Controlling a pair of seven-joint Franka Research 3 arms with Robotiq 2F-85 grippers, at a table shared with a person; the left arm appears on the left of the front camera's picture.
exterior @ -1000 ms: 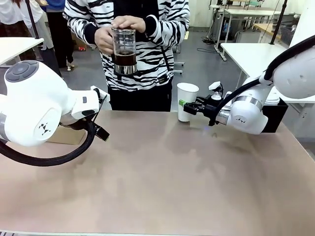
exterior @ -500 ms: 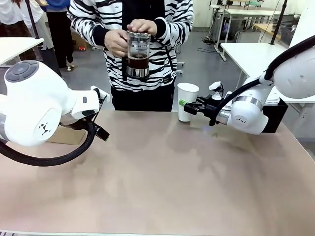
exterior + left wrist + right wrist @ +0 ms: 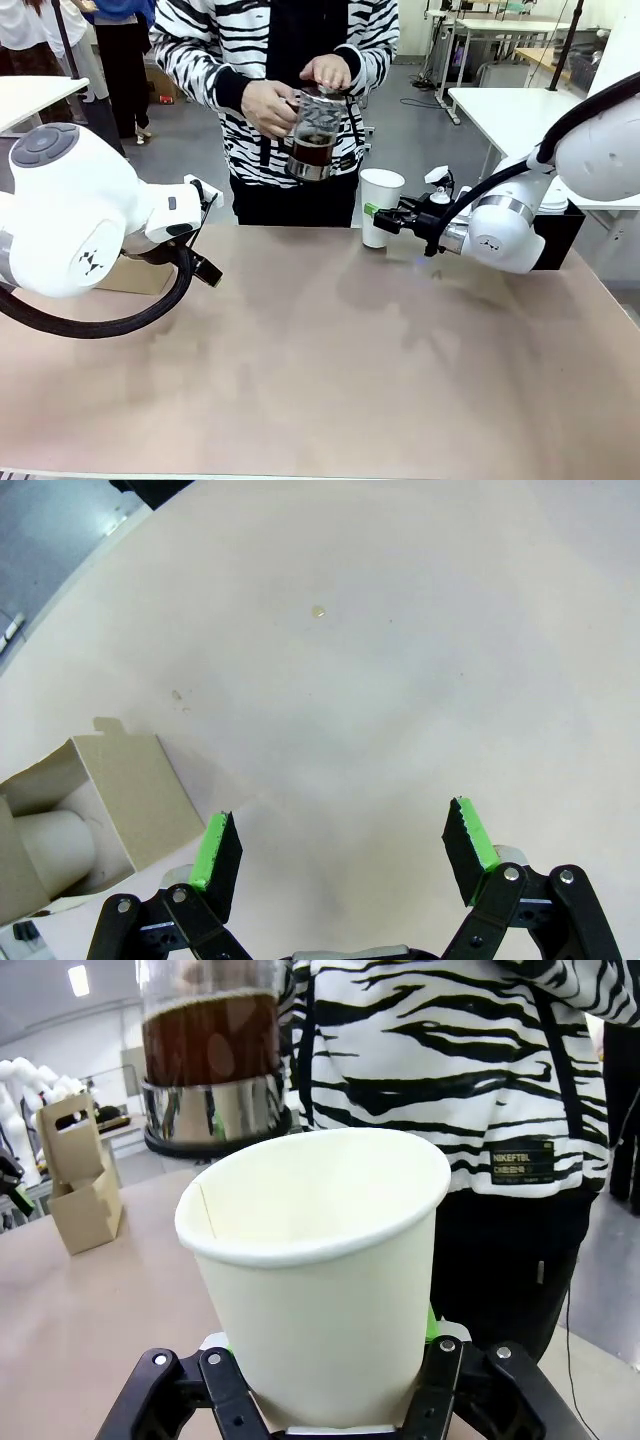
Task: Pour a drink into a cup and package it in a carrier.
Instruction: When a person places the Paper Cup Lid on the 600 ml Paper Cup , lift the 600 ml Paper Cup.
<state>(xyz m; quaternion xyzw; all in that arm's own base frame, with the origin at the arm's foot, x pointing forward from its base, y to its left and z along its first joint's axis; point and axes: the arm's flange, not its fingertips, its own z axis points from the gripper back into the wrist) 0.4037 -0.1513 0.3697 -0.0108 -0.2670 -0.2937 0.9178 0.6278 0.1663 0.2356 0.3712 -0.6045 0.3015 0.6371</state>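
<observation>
Cup: a plain white paper cup [image 3: 380, 205], open-topped and upright, at the far edge of the table [image 3: 330, 380], right of the middle. In the right wrist view the cup [image 3: 320, 1260] looks empty inside.
Right gripper: the right gripper [image 3: 385, 217] reaches in from the right, jaws pinching the cup around the middle of its wall. In the wrist view, the right gripper [image 3: 325, 1360] has its black fingers on either side of the cup.
Jug: a clear glass jug [image 3: 316, 135] with a metal band at the bottom is held in the air beyond the far edge. It is up and to the left of the cup, apart from it, and slightly tilted.
Drink: dark brown liquid [image 3: 313, 152] fills the lower part of the jug. It also shows close behind the cup's rim [image 3: 210, 1035].
Person's hands: one hand [image 3: 270, 105] grips the jug's left side, and the other hand [image 3: 327, 72] rests on its top.
Left gripper: the left gripper [image 3: 345, 845] has its jaws spread wide, with bare tabletop between the green pads and nothing held.
Carrier: a brown cardboard carrier [image 3: 90, 800] stands on the table just beside the left gripper, at the far left. A pale rounded thing sits in one compartment. From the right wrist the carrier [image 3: 85, 1185] shows with its handle upright, well apart from the cup.
Black box: a black box [image 3: 560, 235] sits at the far right, behind the right arm.
</observation>
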